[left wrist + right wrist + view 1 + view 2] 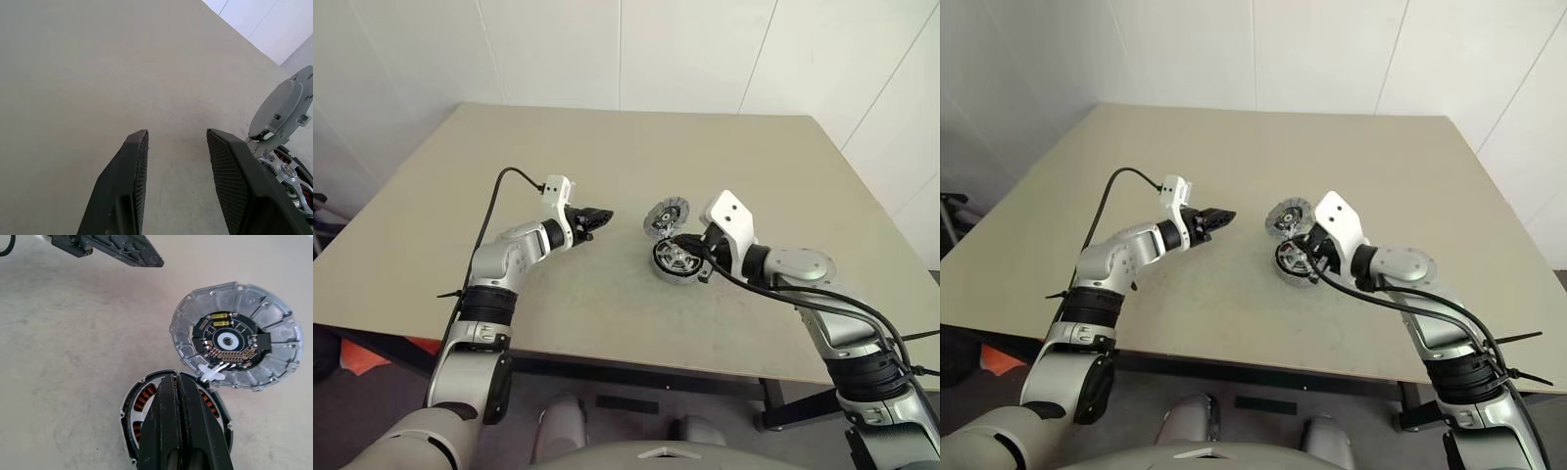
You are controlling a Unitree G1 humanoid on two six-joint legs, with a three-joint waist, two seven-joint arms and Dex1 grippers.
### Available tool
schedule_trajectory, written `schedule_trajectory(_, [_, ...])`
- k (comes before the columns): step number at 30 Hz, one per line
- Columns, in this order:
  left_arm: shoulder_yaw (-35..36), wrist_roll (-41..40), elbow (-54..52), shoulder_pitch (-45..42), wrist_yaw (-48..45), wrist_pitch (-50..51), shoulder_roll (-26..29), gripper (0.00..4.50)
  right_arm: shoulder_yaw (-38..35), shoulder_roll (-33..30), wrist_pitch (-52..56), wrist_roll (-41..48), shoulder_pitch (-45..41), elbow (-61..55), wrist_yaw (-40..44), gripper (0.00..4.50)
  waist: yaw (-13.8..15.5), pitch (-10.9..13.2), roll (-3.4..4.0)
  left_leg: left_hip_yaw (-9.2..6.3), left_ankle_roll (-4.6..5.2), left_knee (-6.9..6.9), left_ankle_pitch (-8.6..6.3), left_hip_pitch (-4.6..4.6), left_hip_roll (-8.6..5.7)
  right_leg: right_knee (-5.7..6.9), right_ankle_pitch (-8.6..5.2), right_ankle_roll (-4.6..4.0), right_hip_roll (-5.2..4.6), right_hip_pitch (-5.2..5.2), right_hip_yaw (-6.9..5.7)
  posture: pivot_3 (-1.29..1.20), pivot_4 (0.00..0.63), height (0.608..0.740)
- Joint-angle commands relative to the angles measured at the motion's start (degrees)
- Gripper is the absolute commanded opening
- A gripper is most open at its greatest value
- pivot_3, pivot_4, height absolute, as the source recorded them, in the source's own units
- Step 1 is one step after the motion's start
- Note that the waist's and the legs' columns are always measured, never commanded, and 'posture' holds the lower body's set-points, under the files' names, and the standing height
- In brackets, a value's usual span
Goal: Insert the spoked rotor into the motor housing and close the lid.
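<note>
My right fingers (177, 396) are clenched together, empty, hovering over the motor housing (674, 261) on the worktop (754, 176). The spoked rotor (289, 172) seems already seated inside, copper windings around it, though my fingers hide most. The lid (236, 335) stands tilted open beside the housing, circuit face showing, apparently tethered by white leads. Left fingers (176, 171) parted, holding nothing, waiting nearby. No legible writing.

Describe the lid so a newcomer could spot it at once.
On the beige table, look just ahead of the right gripper, whose shut fingers hang over the motor housing. The lid lies beside that housing, a flat grey disc with a ribbed edge and a dark circuit board at its centre, not a cup with copper windings.
</note>
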Motion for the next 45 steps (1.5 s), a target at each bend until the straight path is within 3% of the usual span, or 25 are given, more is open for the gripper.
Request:
schedule_trajectory(1, [0.4, -0.1, -1.0, -0.9, -0.1, -0.6, 0.7, 2.0, 1.0, 1.3, -0.6, 0.1, 0.8, 1.4, -0.6, 0.0, 0.0, 0.0, 0.0, 0.0, 0.0, 0.0, 0.0, 0.01, 0.0, 0.0, 0.0, 0.0, 0.0, 0.0, 0.0, 0.0, 0.0, 0.74])
schedule_trajectory(7, [0.4, -0.1, -1.2, -1.0, 0.1, -0.4, 0.7, 2.0, 2.5, 4.2, -5.4, -3.2, -0.8, 12.5, -2.5, 0.0, -0.2, 0.0, 0.0, 0.01, 0.0, 0.01, 0.0, 0.0, -0.02, 0.01, 0.0, 0.0, 0.0, -0.04, -0.02, 0.0, 0.0, 0.74])
schedule_trajectory(20, [0.1, -0.1, -1.3, -0.2, 0.5, -0.6, 0.1, 2.0, -1.4, 0.4, -5.3, -0.4, -4.5, 7.0, -0.2, 0.0, 0.0, 0.0, 0.0, 0.0, -0.01, 0.04, 0.01, -0.02, -0.01, 0.01, 0.01, -0.01, -0.01, -0.01, -0.01, 0.0, 0.0, 0.74])
schedule_trajectory(30, [-0.3, 0.0, -1.5, -0.3, 0.2, -0.4, 0.3, 2.0, -0.4, 1.9, -7.1, -2.1, -5.9, 13.6, -0.8, 0.0, -0.1, 0.0, 0.0, 0.01, 0.0, 0.03, 0.01, -0.03, -0.01, 0.01, 0.01, -0.02, 0.0, -0.01, -0.02, 0.0, 0.0, 0.74])
schedule_trajectory(34, [-0.2, 0.1, -1.6, -0.2, 0.3, -0.4, 0.4, 2.0, 1.9, 4.2, -10.0, -4.9, -3.9, 21.3, -2.2, 0.0, 0.0, 0.0, 0.0, 0.01, 0.0, 0.04, 0.01, -0.02, 0.01, 0.02, 0.01, -0.02, 0.01, 0.0, -0.03, 0.0, 0.0, 0.74])
schedule_trajectory(45, [-0.2, 0.3, -1.1, -0.4, 0.6, -0.9, 0.2, 2.0, -2.0, 2.6, -11.0, -3.3, -6.3, 15.4, -2.0, 0.0, -0.1, 0.0, -0.02, 0.01, 0.0, 0.05, 0.01, -0.02, -0.01, 0.02, 0.01, -0.02, 0.0, 0.01, -0.03, 0.0, 0.0, 0.74])
